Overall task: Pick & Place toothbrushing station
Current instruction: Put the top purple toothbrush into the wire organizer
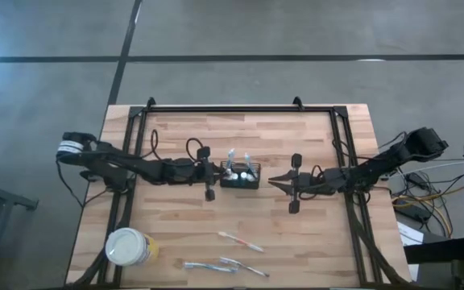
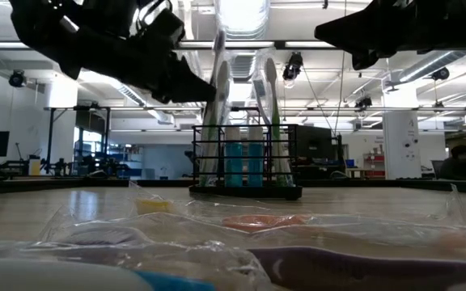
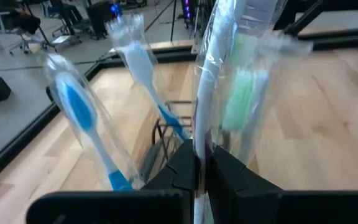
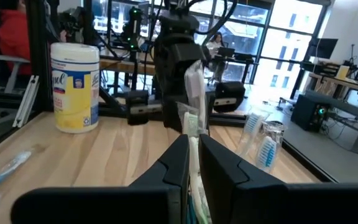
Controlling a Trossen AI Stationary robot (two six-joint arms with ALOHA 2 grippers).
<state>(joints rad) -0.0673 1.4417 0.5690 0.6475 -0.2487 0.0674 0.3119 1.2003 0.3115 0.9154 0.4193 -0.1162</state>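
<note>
Caddy (image 1: pixel 240 177) holds wrapped toothbrushes (image 1: pixel 234 163) (upright); left gripper (image 1: pixel 214 173) pinches one, right gripper (image 1: pixel 275 182) closed, empty.

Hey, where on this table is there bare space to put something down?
Bare wood runs along the far edge of the table, behind the black mesh caddy, and at the near right corner past the loose wrapped toothbrushes. It is crowded mid-table, where both arms flank the caddy, and at the near left by the white tub.

Lighting: bright, even, from ceiling strip lights (image 2: pixel 241 12); faint shadows on table (image 1: pixel 176 217). Low view: foreground wrapped toothbrushes (image 2: pixel 241 242) blurred, wrappers glaring. Left wrist view: soft throughout.
</note>
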